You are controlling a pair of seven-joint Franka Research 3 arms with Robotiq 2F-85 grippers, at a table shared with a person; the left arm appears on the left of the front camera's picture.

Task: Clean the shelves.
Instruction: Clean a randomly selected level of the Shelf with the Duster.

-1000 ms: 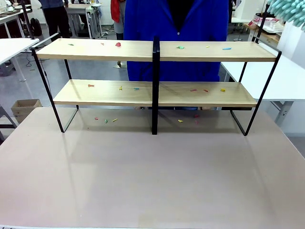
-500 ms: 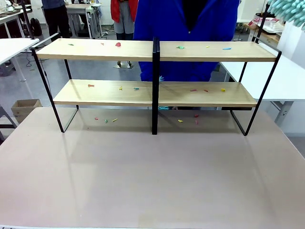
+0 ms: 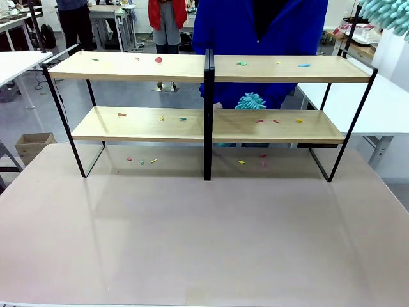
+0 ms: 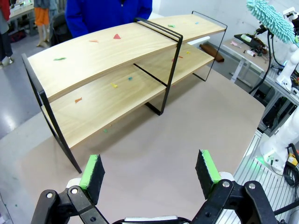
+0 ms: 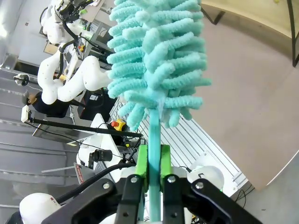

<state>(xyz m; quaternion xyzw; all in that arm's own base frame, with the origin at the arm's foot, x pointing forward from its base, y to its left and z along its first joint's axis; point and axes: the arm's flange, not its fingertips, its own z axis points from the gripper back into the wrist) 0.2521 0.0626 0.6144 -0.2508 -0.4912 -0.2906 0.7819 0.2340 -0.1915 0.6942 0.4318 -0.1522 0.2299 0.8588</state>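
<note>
The shelves point(image 3: 140, 67) stand across the far half of the table, two light-wood boards in a black frame, also seen in the left wrist view point(image 4: 103, 56). Small coloured scraps point(image 3: 158, 59) lie on both boards and on the table beneath. My right gripper point(image 5: 153, 163) is shut on the handle of a teal fluffy duster point(image 5: 159, 60), whose head shows high at the right point(image 3: 386, 13) point(image 4: 271, 18). My left gripper point(image 4: 149, 170) hangs open over the table in front of the shelves' left end, holding nothing. Behind the shelves, a person in blue holds a second teal duster point(image 3: 250, 101) above the lower board.
The beige table point(image 3: 204, 243) spreads bare in front of the shelves. White tables stand at the left point(image 3: 13, 64) and right point(image 3: 390, 109). A cardboard box point(image 3: 33, 144) sits on the floor at the left. More people stand farther back.
The person in blue has shifted to the right, and a teal duster has come up in their hand behind the lower board. My duster at the top right has stayed put.
</note>
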